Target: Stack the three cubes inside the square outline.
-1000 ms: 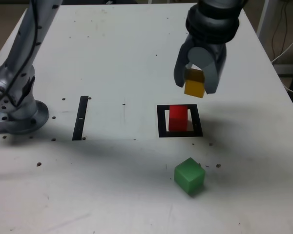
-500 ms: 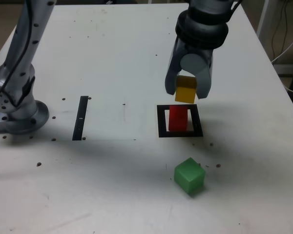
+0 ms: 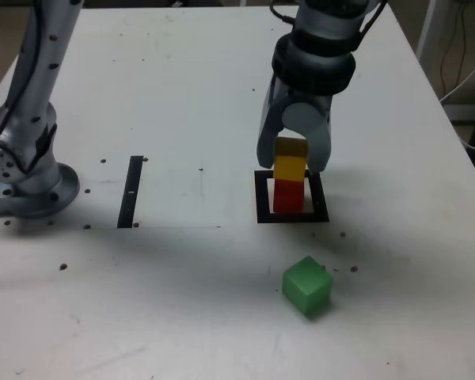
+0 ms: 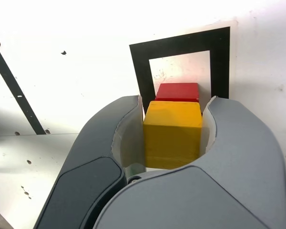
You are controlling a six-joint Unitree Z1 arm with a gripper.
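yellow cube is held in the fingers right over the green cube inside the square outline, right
Not quite: the cube under the yellow cube is the red cube, not green. The exterior view shows the green cube lying outside the square outline; the rest is right.

A robotics lab bench: a grey robot arm's base point(image 3: 28, 186) bolted to a scuffed white table point(image 3: 182, 87) marked with a black tape strip point(image 3: 131, 191) and a black square outline point(image 3: 292, 216), cables point(image 3: 459, 71) trailing past the table's far edge.
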